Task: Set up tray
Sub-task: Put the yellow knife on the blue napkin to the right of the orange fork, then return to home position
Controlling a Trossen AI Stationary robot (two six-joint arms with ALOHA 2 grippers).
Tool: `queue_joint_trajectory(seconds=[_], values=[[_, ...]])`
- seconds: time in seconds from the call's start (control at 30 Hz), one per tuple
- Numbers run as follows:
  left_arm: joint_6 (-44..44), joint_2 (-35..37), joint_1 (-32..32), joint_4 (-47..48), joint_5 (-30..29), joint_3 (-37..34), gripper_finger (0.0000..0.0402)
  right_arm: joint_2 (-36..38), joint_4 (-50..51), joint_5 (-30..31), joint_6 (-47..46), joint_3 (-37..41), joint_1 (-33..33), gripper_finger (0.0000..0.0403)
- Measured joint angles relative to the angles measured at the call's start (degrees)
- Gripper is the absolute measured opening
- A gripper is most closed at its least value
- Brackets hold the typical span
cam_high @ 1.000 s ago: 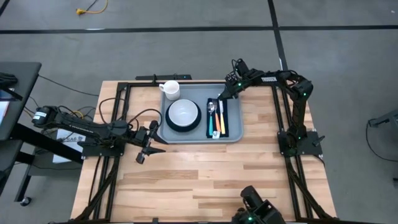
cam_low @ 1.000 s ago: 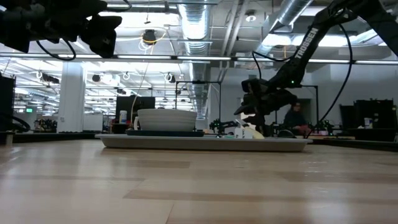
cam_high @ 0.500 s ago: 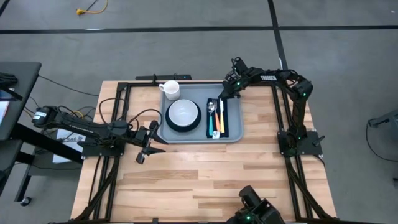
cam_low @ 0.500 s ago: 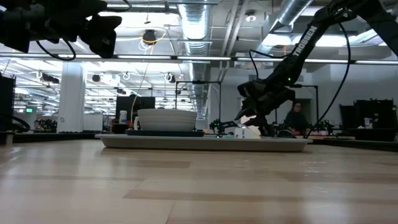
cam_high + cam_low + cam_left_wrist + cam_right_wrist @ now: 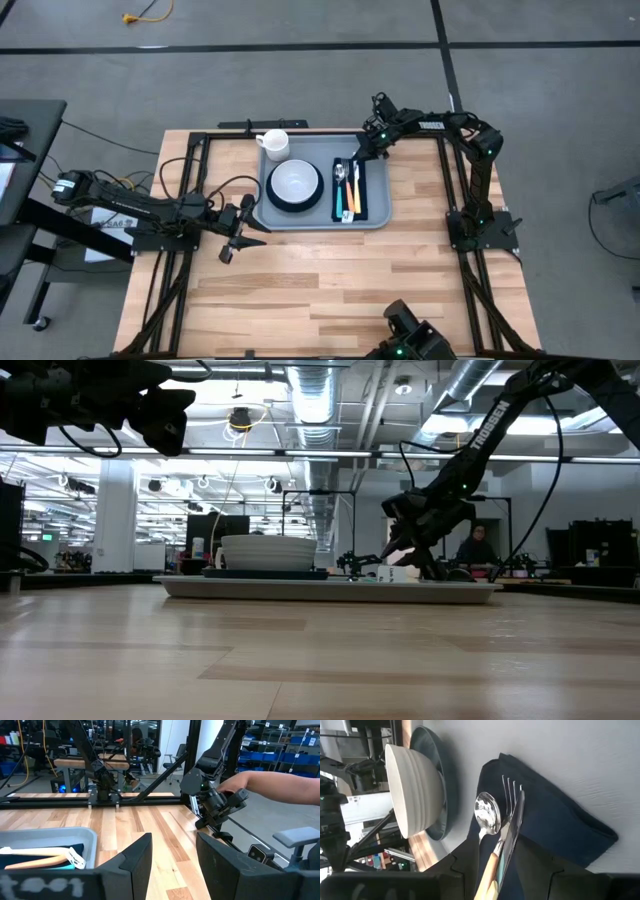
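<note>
At upper centre of the table sits the tray (image 5: pixel 322 218), unchanged, holding bowl (image 5: pixel 295 181) on plate, mug (image 5: pixel 273 143) and cutlery (image 5: pixel 347 188) on the napkin (image 5: pixel 361 190). Right gripper (image 5: pixel 354 153), fingers slightly apart and empty, is still over the napkin. Left gripper (image 5: pixel 258 234) waits, parted, lower left.

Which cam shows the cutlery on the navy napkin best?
Right wrist view: silver spoon, fork and knife lie close up on the dark navy folded napkin. High view shows them small on the napkin. Low view barely shows them; left wrist view only handle ends.
</note>
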State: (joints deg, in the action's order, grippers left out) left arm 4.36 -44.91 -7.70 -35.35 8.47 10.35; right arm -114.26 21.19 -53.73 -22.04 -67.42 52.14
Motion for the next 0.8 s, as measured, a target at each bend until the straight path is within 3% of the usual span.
queue_joint_trajectory(seconds=[0.57,0.8], values=[[0.1,0.0,0.04,-0.11,-0.21,0.0,0.0141,0.0,11.85,2.81,6.03,-2.6,0.0,0.0113],[0.11,1.21,0.04,0.41,-5.05,0.02,0.0141,1.23,13.43,3.2,10.02,-2.6,-0.19,0.0113]])
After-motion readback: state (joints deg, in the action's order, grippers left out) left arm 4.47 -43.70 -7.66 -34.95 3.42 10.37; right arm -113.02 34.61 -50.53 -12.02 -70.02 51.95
